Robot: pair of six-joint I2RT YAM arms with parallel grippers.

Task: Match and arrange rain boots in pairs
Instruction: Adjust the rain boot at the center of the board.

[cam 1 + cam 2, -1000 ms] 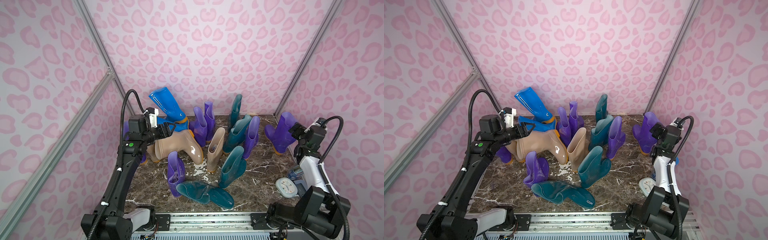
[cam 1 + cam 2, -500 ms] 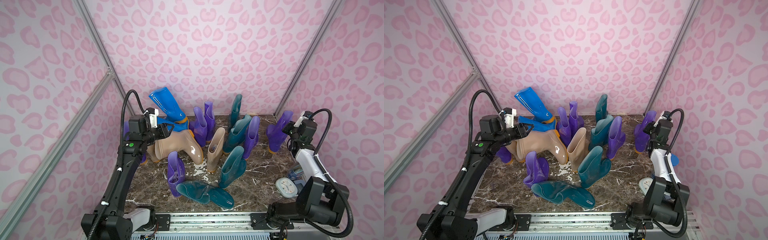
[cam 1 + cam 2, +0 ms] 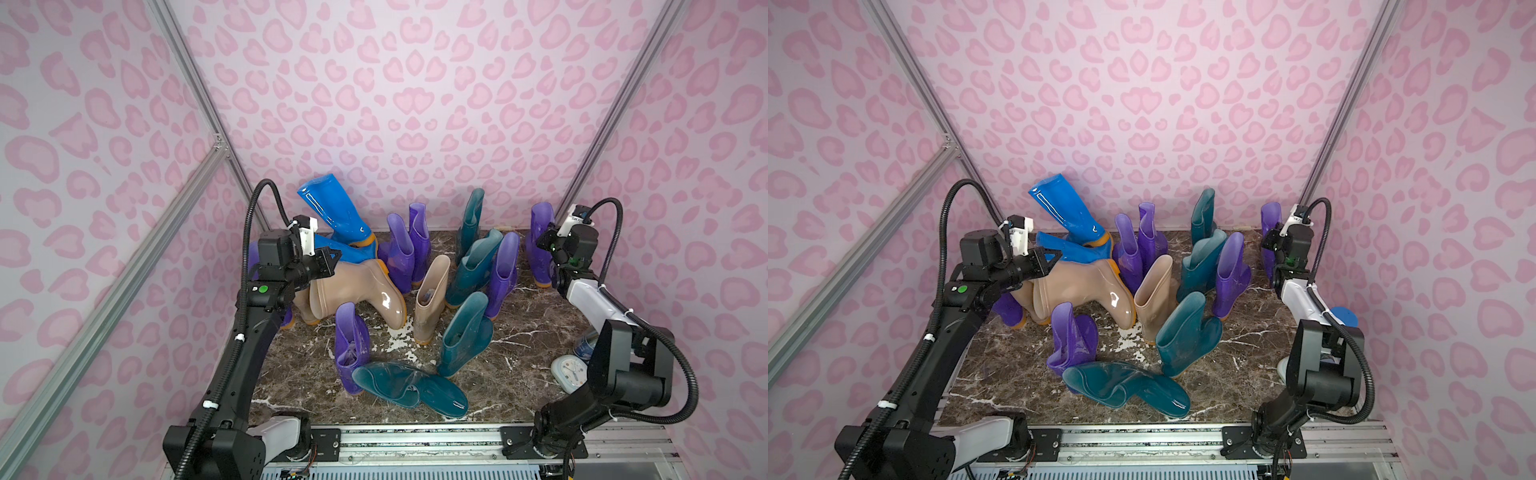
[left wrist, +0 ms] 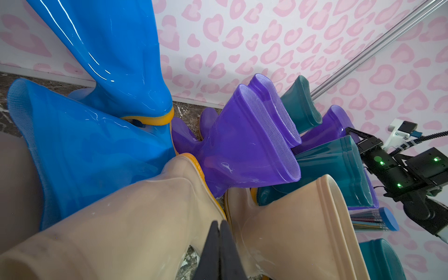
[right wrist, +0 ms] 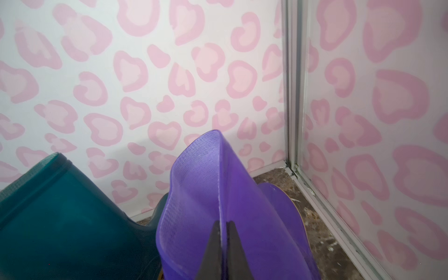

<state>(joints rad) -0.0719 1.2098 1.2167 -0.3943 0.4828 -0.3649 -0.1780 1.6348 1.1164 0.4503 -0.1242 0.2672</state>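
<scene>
**Right pincer.** The right pincer (image 5: 221,224) is clamped narrow on the cuff wall of the corner purple boot (image 5: 206,184). One finger is inside the shaft and one outside, and the cuff is pinched into a fold at the grip.

**Held boot, axis.** The shaft runs down and away from the pincer to the foot. The long axis is close to upright, and the foot lies at the bench (image 5: 322,242). Whether the sole rests on the bench cannot be told. The walls of the corner stand just beyond the boot, on the side away from the arm.

**Direction of travel.** A teal boot (image 5: 60,206) stands just beside the held boot on the left arm's side. Nearer than it and more to the front in a top view stands the nearest matching purple boot (image 3: 505,270), leaning among teal ones. Any pairing move probably runs from this pincer toward the left arm. The held boot would likely need lifting clear of its neighbours first. The right arm is the nearer arm to this boot.

**Left pincer.** The left pincer (image 4: 219,224) is closed, fingertips together, directly over the lying beige boot (image 4: 121,218). Whether any boot wall is caught between them cannot be told.
</scene>
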